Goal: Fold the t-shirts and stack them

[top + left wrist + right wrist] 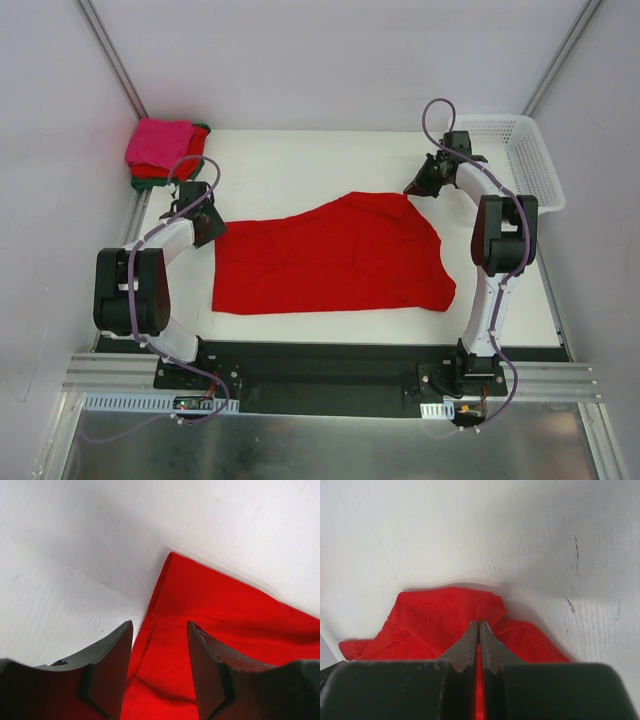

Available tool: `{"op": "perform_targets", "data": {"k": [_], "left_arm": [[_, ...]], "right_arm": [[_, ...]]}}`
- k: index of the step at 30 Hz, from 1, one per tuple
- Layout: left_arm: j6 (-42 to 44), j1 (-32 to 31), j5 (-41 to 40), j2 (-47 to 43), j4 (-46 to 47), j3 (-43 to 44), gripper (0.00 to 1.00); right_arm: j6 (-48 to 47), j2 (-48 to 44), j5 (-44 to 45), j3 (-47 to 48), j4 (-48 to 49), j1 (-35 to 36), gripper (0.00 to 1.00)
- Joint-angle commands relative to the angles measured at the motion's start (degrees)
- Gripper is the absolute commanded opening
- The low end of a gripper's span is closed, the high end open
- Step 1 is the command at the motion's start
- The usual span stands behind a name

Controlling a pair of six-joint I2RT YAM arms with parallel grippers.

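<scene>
From above, the red t-shirt (335, 255) lies spread across the middle of the desk (300, 165), not yet folded. Its far edge rises to a peak at the right. The right pincer (415, 187) sits at that peak, and the left pincer (208, 226) is at the shirt's far left corner. A folded stack (165, 150) of pink, red and green shirts sits at the far left of the desk, and a white basket (522, 150) stands at the far right. Only this view shows the whole shirt and how unevenly it lies, with the right corner farther away than the left.

The left wrist view adds what the overhead cannot. The left pincer (160, 630) is released, its jaws apart astride the edge of the red t-shirt (225, 610) near the corner. Cloth lies under the gap, and nothing looks pinched.

The right wrist view shows the right pincer (479, 626) clenched on a small tuck of the red t-shirt (430, 620), with cloth bunched beneath its tips.

The step in hand looks like taking both far corners for a fold. To do it well, I judge the left pincer should close low on the edge and catch the full thickness of cloth before either arm lifts. Both arms should then travel together with the edge taut, so the fold lands square.
</scene>
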Motion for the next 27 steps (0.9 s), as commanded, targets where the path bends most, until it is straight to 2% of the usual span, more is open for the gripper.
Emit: {"op": "perform_targets", "data": {"k": [1, 15, 17, 19, 20, 23, 27], "left_arm": [[-1.5, 1.61, 2.39, 1.87, 0.99, 2.01, 0.47], [-2.38, 3.64, 5.99, 5.65, 1.07, 4.74, 0.45], [-2.29, 3.55, 6.08, 5.82, 1.16, 4.91, 0.4], [-2.38, 3.55, 6.34, 6.0, 1.16, 5.0, 0.29], [-2.47, 3.55, 6.43, 6.09, 1.16, 5.09, 0.2], [-2.47, 3.55, 6.43, 6.09, 1.16, 5.09, 0.08], [-2.47, 3.55, 6.52, 6.18, 1.16, 5.09, 0.0]], "right_arm": [[-0.94, -4.11, -1.11, 2.1, -0.83, -0.33, 0.01], [-0.94, -3.76, -1.37, 2.62, -1.27, -0.77, 0.01], [-0.94, -3.67, -1.37, 2.62, -1.27, -0.68, 0.01], [-0.94, -3.49, -1.37, 2.71, -1.36, -0.59, 0.01], [-0.94, -3.49, -1.37, 2.8, -1.36, -0.68, 0.01], [-0.76, -3.4, -1.46, 2.89, -1.45, -0.68, 0.01], [-0.85, -3.32, -1.37, 2.98, -1.62, -0.68, 0.01]]}}
